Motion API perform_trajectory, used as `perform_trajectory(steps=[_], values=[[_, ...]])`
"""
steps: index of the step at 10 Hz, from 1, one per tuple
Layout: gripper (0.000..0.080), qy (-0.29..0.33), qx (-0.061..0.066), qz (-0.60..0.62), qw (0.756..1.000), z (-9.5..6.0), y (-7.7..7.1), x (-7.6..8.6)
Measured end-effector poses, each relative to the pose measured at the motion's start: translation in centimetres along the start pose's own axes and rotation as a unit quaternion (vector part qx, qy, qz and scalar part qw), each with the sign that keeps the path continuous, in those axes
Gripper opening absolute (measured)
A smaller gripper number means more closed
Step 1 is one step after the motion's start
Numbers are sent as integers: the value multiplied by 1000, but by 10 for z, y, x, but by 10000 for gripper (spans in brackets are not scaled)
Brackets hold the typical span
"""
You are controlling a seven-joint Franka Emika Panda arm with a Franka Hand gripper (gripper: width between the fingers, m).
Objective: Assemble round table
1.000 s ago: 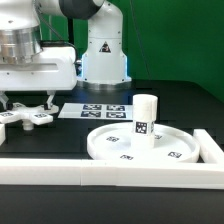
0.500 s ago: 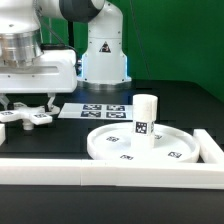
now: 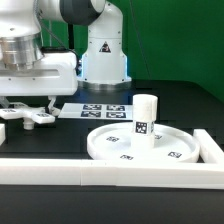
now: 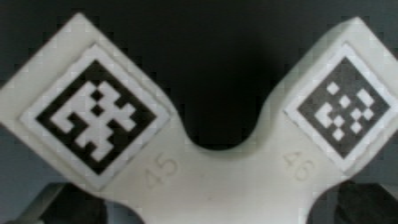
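Observation:
The cross-shaped piece [image 3: 28,117] lies on the black table at the exterior view's left. It fills the wrist view [image 4: 205,150], with two arms bearing square markers. My gripper [image 3: 27,106] hangs low over it, jaws spread either side of it, not closed on it. In the wrist view the gripper [image 4: 214,212] shows only as dark finger edges at the lower corners. The large rimmed disc [image 3: 110,143] lies at centre right. The short cylindrical post [image 3: 146,118] stands upright on it.
The marker board [image 3: 100,110] lies flat behind the disc. A long white rail [image 3: 100,172] runs along the front and another rail [image 3: 212,148] along the exterior view's right. The arm's base [image 3: 105,55] stands at the back.
My gripper has come down slightly toward the cross-shaped piece. The disc and post have not moved.

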State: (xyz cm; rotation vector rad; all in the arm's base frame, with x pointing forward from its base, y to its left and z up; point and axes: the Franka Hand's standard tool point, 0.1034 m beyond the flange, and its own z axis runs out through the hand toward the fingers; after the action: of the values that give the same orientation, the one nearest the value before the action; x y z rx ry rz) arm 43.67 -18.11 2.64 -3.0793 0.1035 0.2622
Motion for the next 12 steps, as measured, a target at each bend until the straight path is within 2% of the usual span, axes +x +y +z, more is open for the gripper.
perform_trajectory(steps=[3, 4, 5, 6, 9, 10, 12], values=[[649, 3, -1, -2, 1000, -3, 0, 4], [611, 3, -1, -4, 1000, -2, 1, 3], [611, 7, -5, -9, 1000, 0, 4, 4], [462, 12, -8, -13, 1000, 1, 5, 6], [450, 18, -11, -19, 1000, 0, 5, 8], [450, 16, -9, -19, 1000, -4, 0, 8], [450, 14, 7, -1, 1000, -32, -26, -2]])
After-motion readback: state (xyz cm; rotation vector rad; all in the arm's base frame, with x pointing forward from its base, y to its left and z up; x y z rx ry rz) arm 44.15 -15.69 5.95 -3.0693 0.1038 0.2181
